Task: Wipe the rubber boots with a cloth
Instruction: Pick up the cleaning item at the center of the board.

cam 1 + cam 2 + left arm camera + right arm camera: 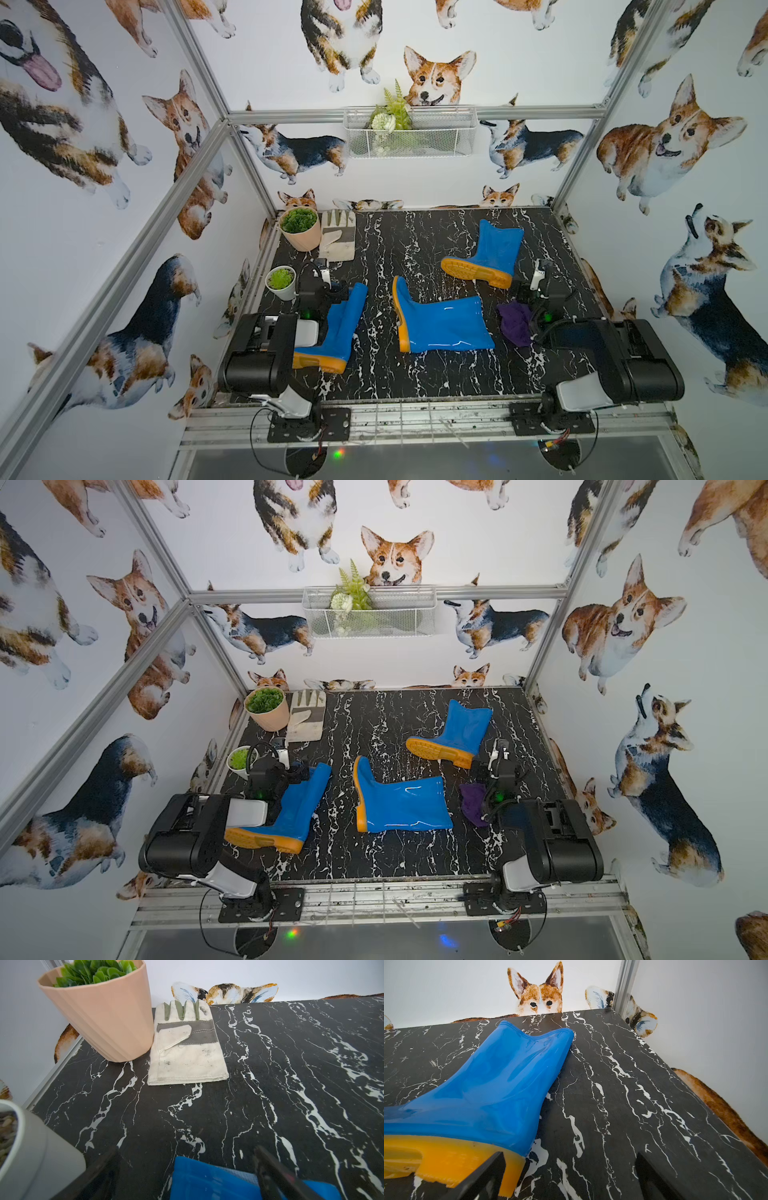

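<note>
Three blue rubber boots with orange soles lie on the black marble table (415,241). One boot (340,328) (291,812) lies at the left, one (440,324) (403,804) in the middle, one (494,249) (461,733) at the back right. The purple cloth (515,322) (473,802) is bunched beside the middle boot, partly under my right arm. My left gripper (338,291) (187,1169) is open over the left boot's top rim (207,1180). My right gripper (524,289) (569,1176) is open and empty, next to the back boot's heel (446,1163).
A peach pot with a green plant (301,232) (104,1018) and a beige work glove (338,241) (187,1051) sit at the back left. A small white pot (282,282) stands by my left arm. A wire basket (411,131) hangs on the back wall.
</note>
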